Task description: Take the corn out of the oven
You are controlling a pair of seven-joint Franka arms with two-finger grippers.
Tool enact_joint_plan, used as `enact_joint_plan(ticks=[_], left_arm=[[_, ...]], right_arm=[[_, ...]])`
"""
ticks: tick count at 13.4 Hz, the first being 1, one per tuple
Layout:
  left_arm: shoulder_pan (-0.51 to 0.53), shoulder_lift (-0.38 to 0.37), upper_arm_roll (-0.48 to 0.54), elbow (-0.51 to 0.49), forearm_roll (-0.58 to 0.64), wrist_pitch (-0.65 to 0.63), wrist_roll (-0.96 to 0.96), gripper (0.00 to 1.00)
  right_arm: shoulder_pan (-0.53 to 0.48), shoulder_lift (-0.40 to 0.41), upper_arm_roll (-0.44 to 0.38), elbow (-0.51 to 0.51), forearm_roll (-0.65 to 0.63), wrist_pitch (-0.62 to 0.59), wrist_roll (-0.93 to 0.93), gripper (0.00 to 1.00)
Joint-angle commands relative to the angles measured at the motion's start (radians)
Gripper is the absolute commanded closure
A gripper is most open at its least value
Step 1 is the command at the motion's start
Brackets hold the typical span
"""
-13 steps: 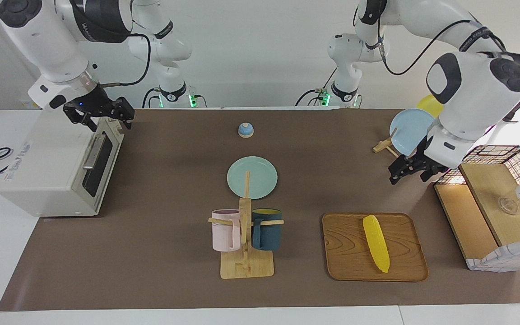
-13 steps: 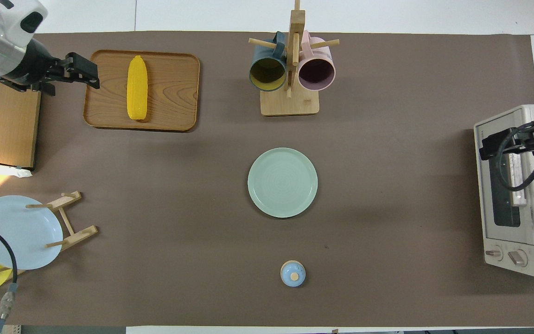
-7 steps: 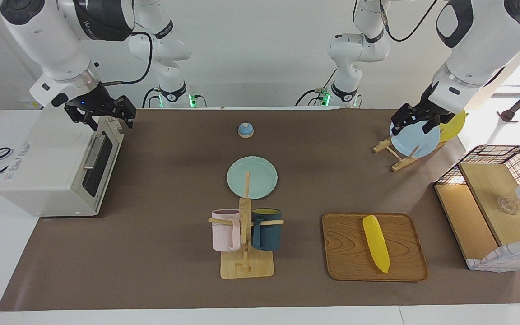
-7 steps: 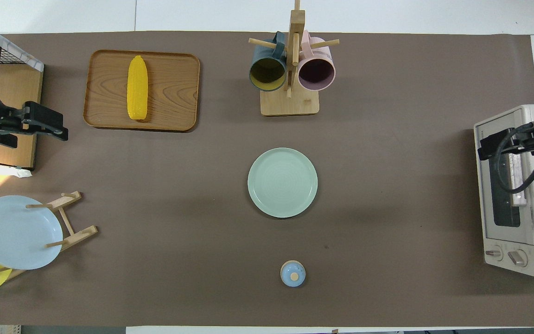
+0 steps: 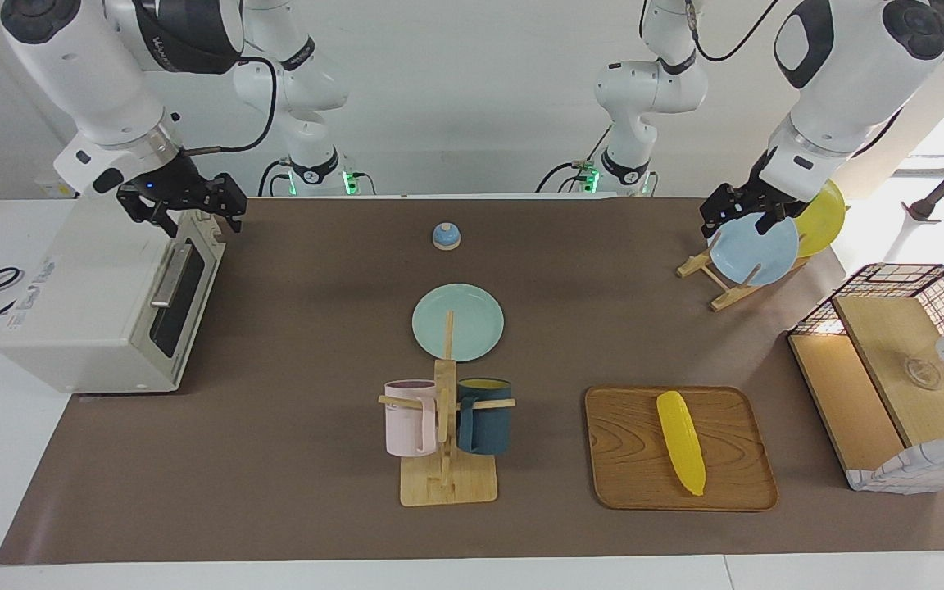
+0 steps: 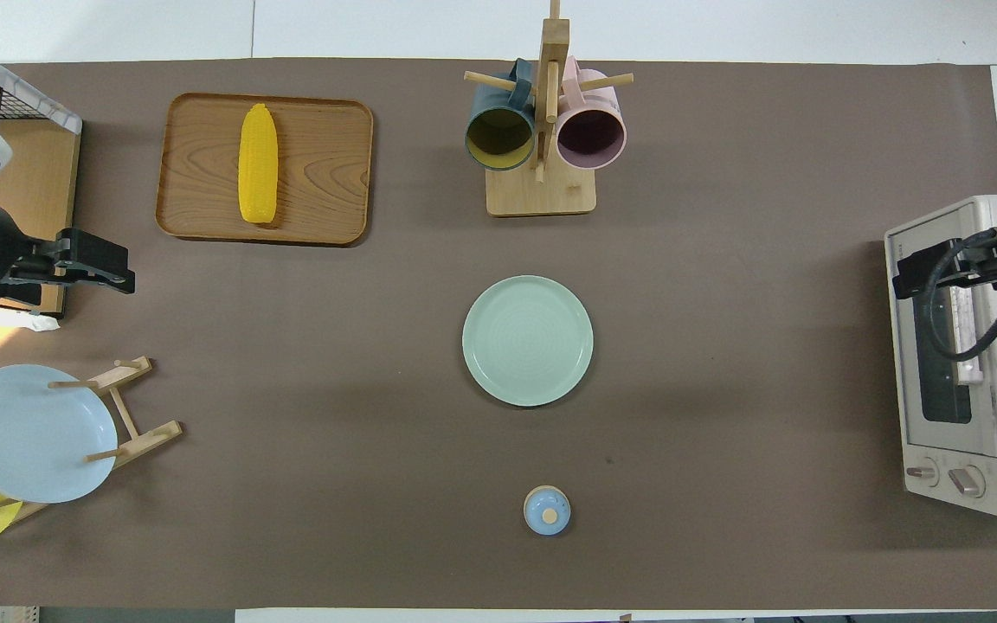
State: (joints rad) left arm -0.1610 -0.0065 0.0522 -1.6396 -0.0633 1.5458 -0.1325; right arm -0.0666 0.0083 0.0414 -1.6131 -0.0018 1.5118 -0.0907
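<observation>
left gripper (image 5: 736, 215) now higher above blue plate (image 5: 755, 250), jaws wide, empty

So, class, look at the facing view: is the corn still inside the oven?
No, the corn lies on the wooden tray toward the left arm's end of the table, well apart from the closed oven.

Open mat btwn oven (image 5: 103, 303) and green plate (image 5: 457, 322), nothing in the way. Mug rack (image 5: 446, 426) stands clear of the tray (image 5: 628, 451) w/ corn (image 5: 679, 441).

Facing, overhead cameras high (half-turn apart), sharing table (image 5: 300, 344).
</observation>
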Motion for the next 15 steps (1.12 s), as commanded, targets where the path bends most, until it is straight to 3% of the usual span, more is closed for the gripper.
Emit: enact_joint_plan(ticks=[1, 15], left_arm=[[-0.017, -0.003, 0.003, 0.016, 0.028, -0.007, 0.008, 0.0], [-0.02, 0.01, -0.005, 0.024, 0.056, -0.004, 0.008, 0.0]], right_arm=[[0.002, -0.013, 0.002, -0.004, 0.016, -0.005, 0.019, 0.0], [-0.001, -0.013, 0.002, -0.004, 0.016, -0.002, 0.02, 0.0]])
